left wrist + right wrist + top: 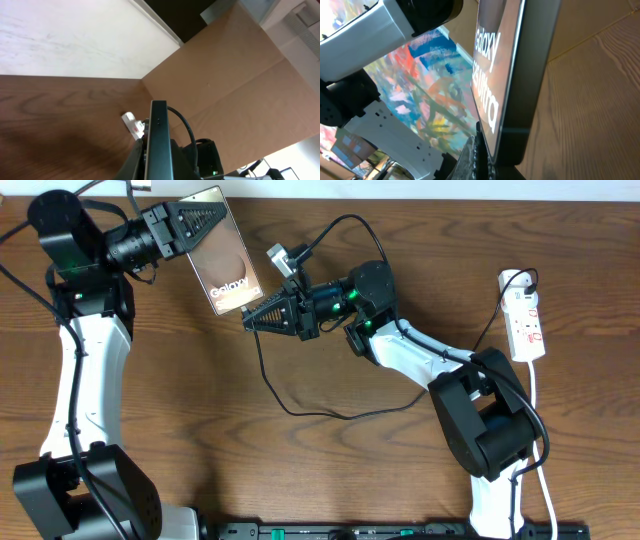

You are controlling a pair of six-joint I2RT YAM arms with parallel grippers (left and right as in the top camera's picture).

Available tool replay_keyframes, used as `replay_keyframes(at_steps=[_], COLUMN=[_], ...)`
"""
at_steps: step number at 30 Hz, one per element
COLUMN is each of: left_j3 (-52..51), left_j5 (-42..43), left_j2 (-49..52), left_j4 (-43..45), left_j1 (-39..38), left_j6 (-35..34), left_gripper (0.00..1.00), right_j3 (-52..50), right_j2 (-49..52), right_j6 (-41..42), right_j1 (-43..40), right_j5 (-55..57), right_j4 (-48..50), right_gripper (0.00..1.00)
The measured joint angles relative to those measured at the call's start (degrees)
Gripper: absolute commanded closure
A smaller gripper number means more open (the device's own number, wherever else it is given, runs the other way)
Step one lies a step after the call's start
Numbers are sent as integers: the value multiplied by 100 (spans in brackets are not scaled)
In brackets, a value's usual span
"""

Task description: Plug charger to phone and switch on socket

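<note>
My left gripper (205,218) is shut on the phone (222,255) and holds it off the table at the back left, screen up. In the left wrist view the phone (159,135) shows edge-on between the fingers. My right gripper (248,319) is shut on the tip of the charger (290,408), right at the phone's lower end. Its thin black cable loops across the table toward the socket (526,320), a white strip at the far right, also seen as the socket (132,124). In the right wrist view the phone (500,65) fills the centre above my gripper (485,160); the plug tip is hidden.
A white cord (540,440) runs from the strip toward the front edge. A black rail (400,532) lies along the table's front. A cardboard wall (240,75) stands at the table's right end. The right arm's elbow (490,410) sits between the phone and the strip.
</note>
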Motion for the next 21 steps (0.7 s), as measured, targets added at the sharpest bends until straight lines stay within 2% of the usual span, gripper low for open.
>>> replay_keyframes(at_steps=[21], left_j3=[0], left_j5=[-4], left_j2=[0], left_j4=[7], left_j1=[0], left_j6=[-101], left_gripper=[92], right_j3=[0], right_j2=[0], right_j6=[0], right_j1=[0], right_j5=[15], right_j4=[0], right_gripper=[99])
